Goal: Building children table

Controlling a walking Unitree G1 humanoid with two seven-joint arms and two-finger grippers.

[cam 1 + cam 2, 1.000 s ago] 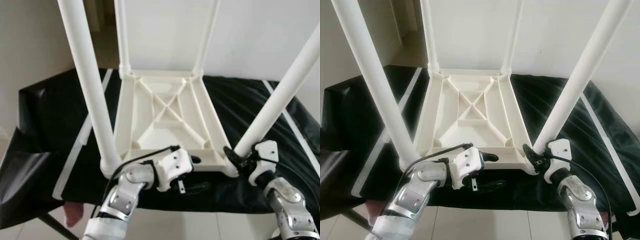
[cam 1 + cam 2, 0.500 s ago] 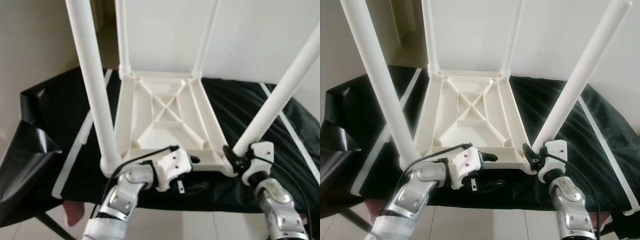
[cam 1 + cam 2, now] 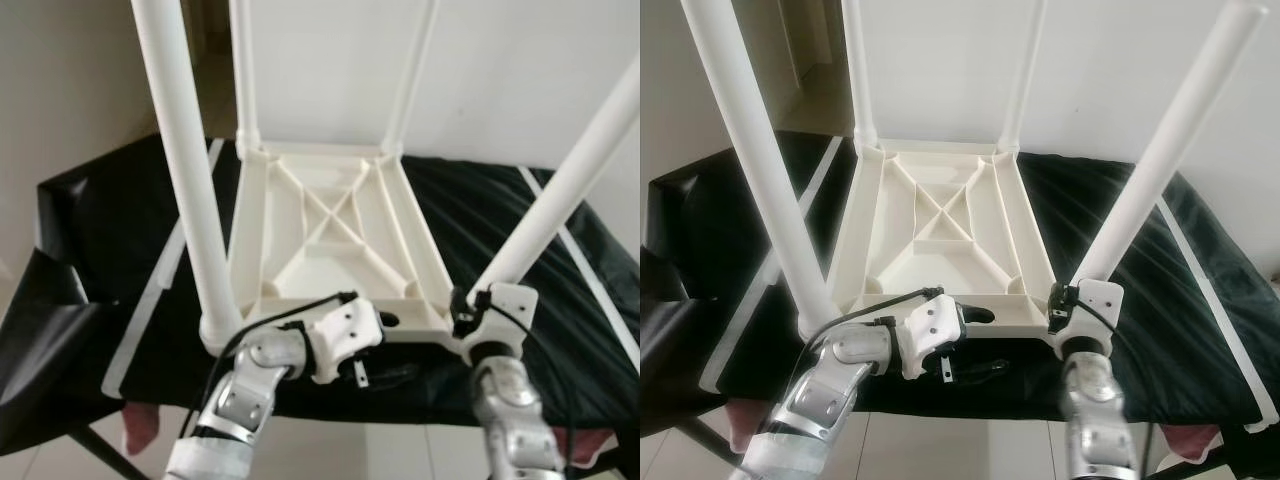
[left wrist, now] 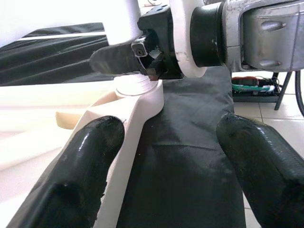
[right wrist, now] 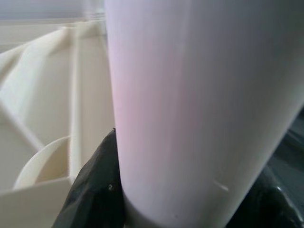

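Black cloth (image 3: 120, 230) drapes the counter under the upturned table (image 3: 330, 240). Right pincer (image 4: 142, 59) clamps near-right leg (image 3: 570, 190); left pincer (image 3: 395, 345) straddles the rim, spread.

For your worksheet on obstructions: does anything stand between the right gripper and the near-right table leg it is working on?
Nothing visible does. The right gripper is already closed around the base of the near-right leg, beside its corner socket on the upturned tabletop.

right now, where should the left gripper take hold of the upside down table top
On the near edge rail of the table top, coming from the robot's side. The rail is thin and juts toward the robot between the near legs, so one finger can go inside it and one outside. The left gripper sits open there; the right gripper is shut on the near right leg.
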